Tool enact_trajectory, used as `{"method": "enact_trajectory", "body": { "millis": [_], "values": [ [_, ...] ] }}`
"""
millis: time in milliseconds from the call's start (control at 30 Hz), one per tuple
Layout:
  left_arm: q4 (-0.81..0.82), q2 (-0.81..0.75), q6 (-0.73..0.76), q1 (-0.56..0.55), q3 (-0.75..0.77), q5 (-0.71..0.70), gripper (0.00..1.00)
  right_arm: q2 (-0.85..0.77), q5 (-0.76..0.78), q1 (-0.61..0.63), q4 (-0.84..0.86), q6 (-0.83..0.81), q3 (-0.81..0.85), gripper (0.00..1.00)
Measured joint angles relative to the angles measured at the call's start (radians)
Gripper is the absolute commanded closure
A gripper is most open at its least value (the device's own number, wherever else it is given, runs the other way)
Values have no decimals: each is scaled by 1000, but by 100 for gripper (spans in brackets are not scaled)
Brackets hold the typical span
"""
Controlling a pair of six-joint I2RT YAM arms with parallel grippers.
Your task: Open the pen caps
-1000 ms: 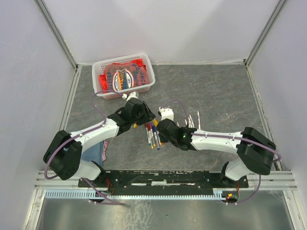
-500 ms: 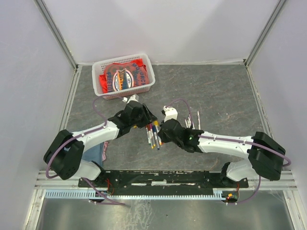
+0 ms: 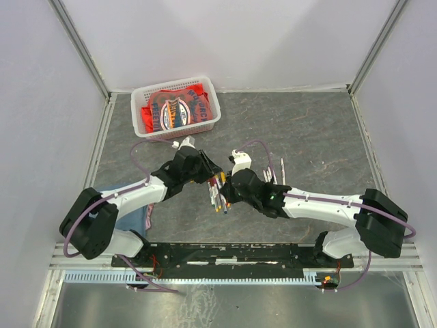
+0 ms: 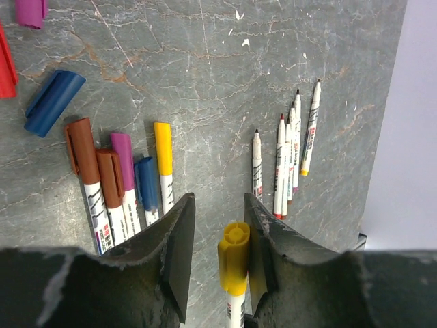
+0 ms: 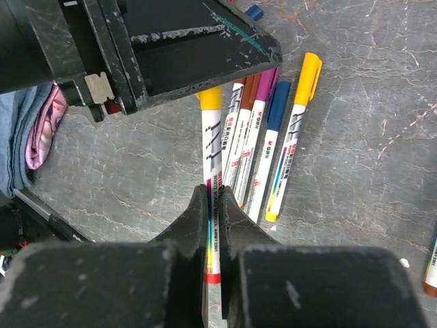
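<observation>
My right pincer (image 5: 214,198) is clamped tight on the white barrel of a pen (image 5: 212,160), holding it out toward my other arm. My left pincer (image 4: 217,199) stands open around that pen's yellow cap (image 4: 234,256): the cap sits against one finger with a gap to the other, so I judge the pull has not begun.

Just beyond, on the desk (image 4: 205,68), five capped pens (image 4: 164,160) lie side by side: brown, brown, purple, blue, yellow. Those are left to do, along with the one I hold. Off to one side, the bare pens (image 4: 281,164) lie in a close bunch, about five, tips showing. Farther out, a loose blue cap (image 4: 54,102), a purple cap (image 4: 31,10) and a red cap (image 4: 4,68) lie apart. I reckon I am roughly halfway.

Seen from above, my left arm (image 3: 136,195) and right arm (image 3: 321,201) both reach inward and low, wrists meeting over the pens. The basket (image 3: 172,83) sits beyond them.
</observation>
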Motion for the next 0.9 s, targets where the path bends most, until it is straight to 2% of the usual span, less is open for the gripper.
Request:
{"method": "enact_trajectory", "body": {
  "millis": [267,533,700,733,833,900],
  "values": [
    [22,-47,-6,12,-28,0,69,0,-15,0,8,2,0,99],
    [45,-60,-16,18,-47,18,96,0,-21,0,8,6,0,99],
    [48,-68,-17,21,-52,24,97,0,-21,0,11,6,0,99],
    [49,-69,-17,23,-53,25,97,0,-21,0,13,6,0,98],
    [57,-76,-17,23,-59,26,97,0,-21,0,16,6,0,84],
    [72,-82,-17,23,-68,27,97,0,-21,0,22,8,0,80]
  ]
}}
